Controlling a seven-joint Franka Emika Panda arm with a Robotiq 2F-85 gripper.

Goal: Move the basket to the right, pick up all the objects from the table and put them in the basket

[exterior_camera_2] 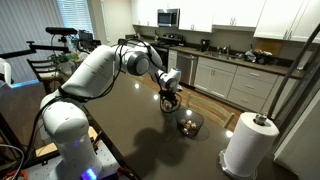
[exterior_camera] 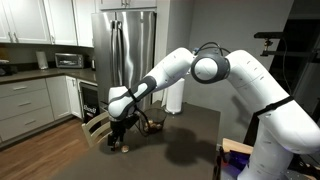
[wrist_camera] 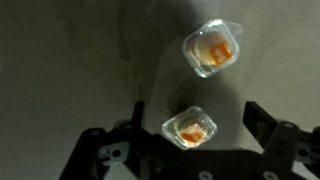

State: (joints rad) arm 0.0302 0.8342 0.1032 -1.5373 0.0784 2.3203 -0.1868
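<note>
In the wrist view two small clear cups with orange pieces inside rest on the dark table (wrist_camera: pixel 60 60). One cup (wrist_camera: pixel 190 128) lies between my gripper's (wrist_camera: pixel 198 120) open jaws, untouched by either finger. The second cup (wrist_camera: pixel 211 48) sits farther off, up and to the right. In both exterior views the gripper (exterior_camera: pixel 120 118) (exterior_camera_2: pixel 170 103) hangs low over the table (exterior_camera_2: pixel 120 130). The dark wire basket (exterior_camera_2: pixel 188 124) stands right beside it with small things inside, and the basket (exterior_camera: pixel 152 122) also shows just behind the gripper.
A white paper-towel roll (exterior_camera_2: pixel 250 145) stands at the table's corner near the basket. A pale wooden chair (exterior_camera: pixel 98 130) stands against the table edge behind the gripper. Kitchen counters and a fridge (exterior_camera: pixel 125 50) lie beyond.
</note>
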